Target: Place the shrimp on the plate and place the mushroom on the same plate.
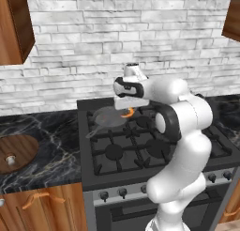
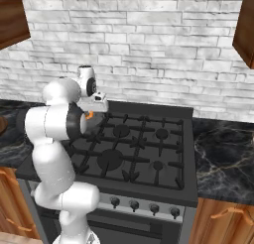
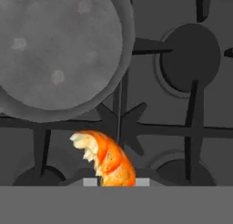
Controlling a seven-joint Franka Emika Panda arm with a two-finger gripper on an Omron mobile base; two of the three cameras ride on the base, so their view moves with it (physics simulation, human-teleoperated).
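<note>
Left base view: we are seeing the arm reaching over the back-left part of the stove (image 1: 140, 145), with the gripper (image 1: 127, 110) hanging above the dark frying pan (image 1: 110, 118). The shrimp (image 1: 127, 113) is poking out orange just under the hand, clear of the grates, so we are judging it is being carried in the air and not lying on anything. Far left on the table (image 1: 47, 131), the mushroom (image 1: 10, 158) is sitting on the round wooden board (image 1: 16, 152), well apart from the arm and untouched. We are not spotting the plate here, so the drop spot is unknown to us.

Right base view: most of the hand is in view to the right of the arm's own body; we are catching just an orange sliver of the shrimp (image 2: 89, 115) beside the elbow, above the stove's left side (image 2: 139, 144).

Hand view: we are looking down along the hand, and the shrimp (image 3: 105, 158) is hanging curled at the bottom, between the fingers, which are closed narrow on it. The frying pan (image 3: 59, 50) is below and off to the upper left, burner grates underneath. We are judging the shrimp is lifted high to clear pan and grates during transport; the mushroom step is not yet started.
</note>
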